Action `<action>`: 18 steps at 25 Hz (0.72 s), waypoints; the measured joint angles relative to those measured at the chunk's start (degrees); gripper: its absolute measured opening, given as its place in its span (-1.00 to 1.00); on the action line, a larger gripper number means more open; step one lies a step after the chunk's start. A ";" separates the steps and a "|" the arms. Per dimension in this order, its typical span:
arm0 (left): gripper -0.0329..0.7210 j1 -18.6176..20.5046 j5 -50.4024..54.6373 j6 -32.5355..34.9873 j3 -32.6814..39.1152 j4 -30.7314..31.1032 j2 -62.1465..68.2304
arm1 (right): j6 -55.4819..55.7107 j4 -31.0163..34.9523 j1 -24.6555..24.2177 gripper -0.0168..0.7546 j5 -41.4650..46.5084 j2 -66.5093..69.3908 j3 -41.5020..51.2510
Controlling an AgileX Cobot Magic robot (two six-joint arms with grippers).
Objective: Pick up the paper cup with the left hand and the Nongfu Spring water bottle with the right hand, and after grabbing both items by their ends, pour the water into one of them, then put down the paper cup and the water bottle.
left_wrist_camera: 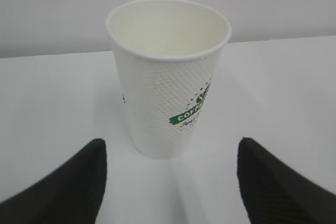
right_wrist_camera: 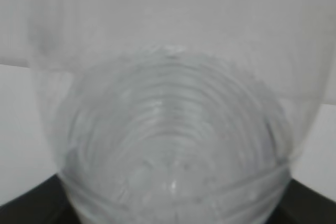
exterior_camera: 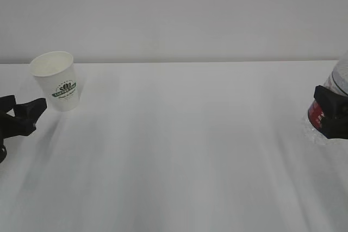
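The left end effector is apart; the paper cup stands upright ahead, untouched. Thin-walled and light: grip gently near its base. The right end effector clamps the Nongfu Spring water bottle; slippery plastic.

Nongfu Spring water bottle — clear ribbed plastic, blurred by closeness, filling the centre and running out of frame at 6 o'clock. Concentric ridges arch from about 9 o'clock over to 3 o'clock; no label or cap can be made out here.

Right hand fingers — dark wedges at 7 and 5 o'clock, pressed against the bottle's two flanks.

White table — visible at 9 and 3 o'clock, meeting a pale grey wall across 12 o'clock.
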 joint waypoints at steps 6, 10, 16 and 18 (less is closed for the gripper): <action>0.72 0.00 0.43 2.66 -2.32 0.36 0.10 | 0.00 0.00 0.00 0.27 0.00 0.00 0.00; 0.73 0.00 3.05 2.76 -4.68 0.59 0.99 | 0.00 0.00 0.00 0.27 0.00 0.00 0.00; 0.74 0.00 3.60 2.76 -5.64 0.59 3.86 | 0.00 0.00 0.00 0.27 0.00 0.00 0.00; 0.74 0.00 2.33 2.76 -5.67 0.59 5.26 | 0.00 0.00 0.00 0.27 -0.11 0.00 0.00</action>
